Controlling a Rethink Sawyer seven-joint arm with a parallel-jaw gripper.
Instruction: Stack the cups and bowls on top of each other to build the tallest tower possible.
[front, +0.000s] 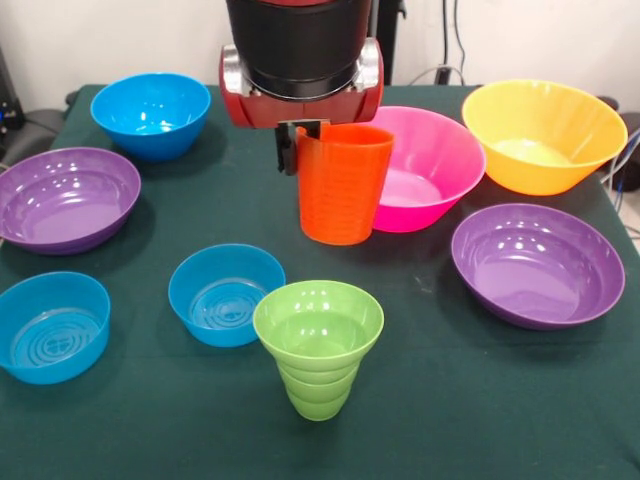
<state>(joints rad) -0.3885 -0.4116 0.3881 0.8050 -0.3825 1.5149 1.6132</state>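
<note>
Closest to the front camera stands the green cup, while my gripper pinches the rim of the orange cup beside the pink bowl; I judge it light, stiff and slippery, best held by that rim.

Glossy plastic on matt cloth
Orange cup, pink bowl shine smooth; green tablecloth looks matt, woven.

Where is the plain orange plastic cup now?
In the front view, the plain orange plastic cup is held up above the table, pinched by its rim in the robot's gripper. The large pink plastic bowl is just to its right.
</note>
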